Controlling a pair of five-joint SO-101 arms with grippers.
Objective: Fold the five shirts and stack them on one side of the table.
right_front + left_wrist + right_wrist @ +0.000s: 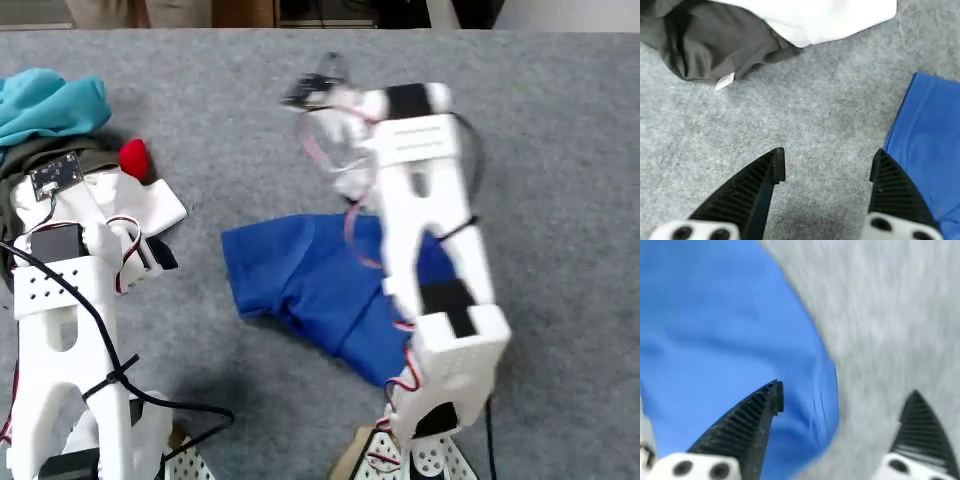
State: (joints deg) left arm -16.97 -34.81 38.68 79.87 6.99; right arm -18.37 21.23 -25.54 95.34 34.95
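Grey felt-like cloth covers the table (560, 150) from edge to edge. In the high view none of the 5 shirts looks neatly folded, and no tidy stack is on either side, so I judge the task to be at an early stage. A royal-blue cotton shirt (300, 280) lies rumpled at the centre, partly under the white right arm (430, 230). At the upper left sits a loose heap: a teal shirt (50, 100), a dark grey shirt (20, 185), a white shirt (160, 205) and a small red lump of cloth (133, 157) - whether that is the 5th shirt I cannot tell. The white left arm (60, 330) stands at the lower left, reaching over that heap, and its cables crowd it.

From the left wrist, the left gripper (830, 152) is released and holds nothing. It hangs above bare table, between the blue shirt and the dark grey and white shirts.

From the right wrist, the right gripper (846, 390) is also spread wide and empty. It straddles the blue shirt's edge - 1 finger over cloth, 1 over felt.
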